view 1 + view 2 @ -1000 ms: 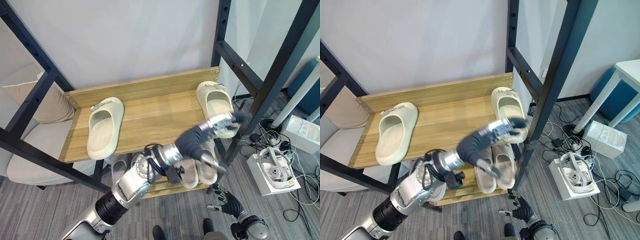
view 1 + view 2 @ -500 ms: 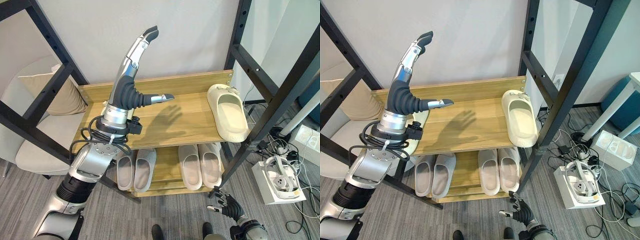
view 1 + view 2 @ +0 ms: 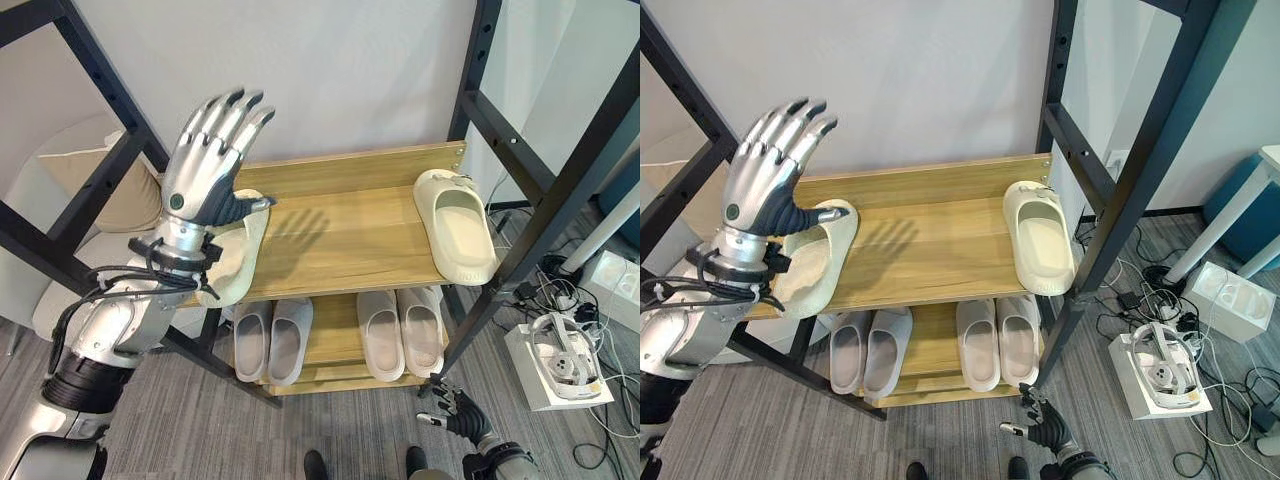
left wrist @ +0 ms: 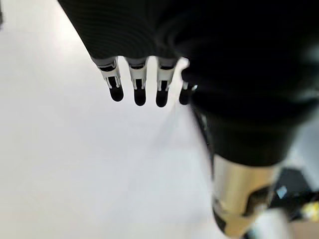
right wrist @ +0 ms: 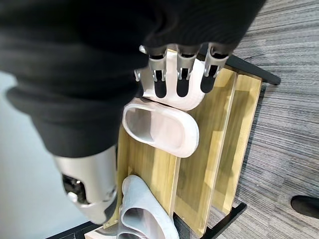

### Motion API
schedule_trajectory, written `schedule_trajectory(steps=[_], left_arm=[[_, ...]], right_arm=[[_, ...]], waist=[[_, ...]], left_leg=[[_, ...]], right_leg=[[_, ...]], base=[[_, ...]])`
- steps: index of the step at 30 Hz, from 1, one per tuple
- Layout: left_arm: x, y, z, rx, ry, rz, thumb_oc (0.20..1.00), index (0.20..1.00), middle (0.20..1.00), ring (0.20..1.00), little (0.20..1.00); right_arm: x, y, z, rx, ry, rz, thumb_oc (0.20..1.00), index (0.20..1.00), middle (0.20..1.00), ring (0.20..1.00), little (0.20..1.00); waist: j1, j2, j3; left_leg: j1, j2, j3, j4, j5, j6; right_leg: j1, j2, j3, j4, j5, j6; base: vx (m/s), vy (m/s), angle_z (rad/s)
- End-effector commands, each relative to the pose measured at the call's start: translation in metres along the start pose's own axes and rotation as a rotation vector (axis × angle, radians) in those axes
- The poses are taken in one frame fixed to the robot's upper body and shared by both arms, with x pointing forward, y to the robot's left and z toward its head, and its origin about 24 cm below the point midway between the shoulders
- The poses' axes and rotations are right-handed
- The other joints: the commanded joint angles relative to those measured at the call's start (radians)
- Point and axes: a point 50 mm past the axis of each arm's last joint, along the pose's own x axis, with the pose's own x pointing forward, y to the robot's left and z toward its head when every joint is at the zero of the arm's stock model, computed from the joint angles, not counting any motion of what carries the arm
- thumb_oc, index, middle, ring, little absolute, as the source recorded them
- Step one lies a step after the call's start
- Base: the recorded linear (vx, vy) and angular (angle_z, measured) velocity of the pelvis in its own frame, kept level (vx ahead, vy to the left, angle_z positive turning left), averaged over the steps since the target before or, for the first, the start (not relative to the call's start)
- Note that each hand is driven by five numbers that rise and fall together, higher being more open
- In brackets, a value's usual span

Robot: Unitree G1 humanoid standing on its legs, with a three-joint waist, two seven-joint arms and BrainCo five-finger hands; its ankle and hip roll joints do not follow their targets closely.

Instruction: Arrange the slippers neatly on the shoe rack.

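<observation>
The wooden shoe rack [image 3: 350, 235] carries two cream slippers: one [image 3: 457, 224] at its right end, one [image 3: 236, 250] at its left. The left hand [image 3: 205, 160] is raised above the latter, fingers spread, holding nothing. The right hand [image 3: 452, 412] hangs low, fingers relaxed.

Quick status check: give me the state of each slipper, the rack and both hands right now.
Left hand: raised, fingers straight, holding nothing.
Right hand: low by the floor, fingers relaxed, empty.
Left cream slipper: flat on the top shelf, partly behind the left hand.
Right cream slipper: flat at the top shelf's right end.
Two grey slipper pairs: side by side on the lower shelf.
Wooden shoe rack: upright.
</observation>
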Motion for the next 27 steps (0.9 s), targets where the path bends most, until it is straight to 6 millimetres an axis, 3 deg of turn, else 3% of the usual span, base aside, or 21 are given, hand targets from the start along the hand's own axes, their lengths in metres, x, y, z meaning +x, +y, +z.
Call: schedule_trajectory(steps=[1,9,22,23,24,25,26,27], left_arm=[[0.015,0.017,-0.030,0.130,0.100,0.085,1.000,1.000,1.000,1.000,1.000],[0.004,0.008,-0.061,0.248,0.197,-0.057,1.000,1.000,1.000,1.000,1.000],[0.013,-0.015,-0.073,0.296,0.222,-0.222,1.000,1.000,1.000,1.000,1.000],[0.011,-0.017,-0.075,0.301,0.227,-0.238,0.831,0.831,0.831,0.831,0.831],[0.010,-0.020,-0.079,0.304,0.246,-0.259,0.564,0.564,0.564,0.564,0.564],[0.011,-0.020,-0.079,0.304,0.246,-0.259,0.533,0.533,0.533,0.533,0.533],[0.009,-0.023,-0.082,0.297,0.262,-0.278,0.200,0.200,0.200,0.200,0.200],[0.009,-0.023,-0.082,0.297,0.261,-0.278,0.200,0.200,0.200,0.200,0.200]], right_arm=[[0.003,0.002,0.026,0.038,-0.139,0.013,1.000,1.000,1.000,1.000,1.000],[0.000,-0.004,0.026,0.055,-0.132,-0.001,1.000,1.000,1.000,1.000,1.000],[-0.007,-0.014,0.022,0.085,-0.121,-0.041,1.000,1.000,1.000,1.000,1.000],[-0.008,-0.014,0.021,0.088,-0.122,-0.042,1.000,1.000,1.000,1.000,1.000],[-0.008,-0.014,0.022,0.092,-0.124,-0.044,1.000,1.000,1.000,1.000,1.000],[-0.008,-0.014,0.022,0.093,-0.125,-0.044,1.000,1.000,1.000,1.000,1.000],[-0.009,-0.015,0.022,0.094,-0.126,-0.048,1.000,1.000,1.000,1.000,1.000],[-0.009,-0.015,0.022,0.095,-0.126,-0.049,1.000,1.000,1.000,1.000,1.000]], waist=[[0.012,-0.050,-0.006],[-0.002,-0.049,-0.005],[-0.042,-0.043,-0.003],[-0.046,-0.042,-0.003],[-0.052,-0.042,-0.002],[-0.051,-0.042,-0.002],[-0.056,-0.042,-0.003],[-0.055,-0.042,-0.003]], left_leg=[[0.088,0.036,-0.042,-0.001,-0.120,-0.058],[0.094,0.044,-0.030,-0.001,-0.121,-0.062],[0.101,0.047,0.000,-0.001,-0.129,-0.062],[0.103,0.047,0.003,-0.001,-0.130,-0.062],[0.105,0.047,0.008,-0.001,-0.131,-0.062],[0.105,0.047,0.008,-0.001,-0.132,-0.061],[0.106,0.048,0.011,-0.001,-0.132,-0.061],[0.106,0.048,0.011,-0.001,-0.132,-0.061]], right_leg=[[0.003,-0.035,-0.043,0.001,-0.025,0.066],[0.000,-0.027,-0.034,0.001,-0.026,0.066],[-0.017,-0.018,0.001,0.001,-0.019,0.069],[-0.019,-0.017,0.003,0.001,-0.019,0.069],[-0.022,-0.016,0.010,0.001,-0.018,0.070],[-0.022,-0.016,0.010,0.001,-0.018,0.070],[-0.024,-0.016,0.013,0.001,-0.016,0.070],[-0.024,-0.016,0.013,0.001,-0.016,0.070]], base=[[0.00,0.000,0.00],[0.01,-0.003,-0.03],[0.02,0.000,-0.08],[0.03,0.006,-0.16],[0.01,0.008,-0.15],[0.02,0.005,-0.09],[0.01,-0.002,-0.08],[0.02,0.007,-0.10]])
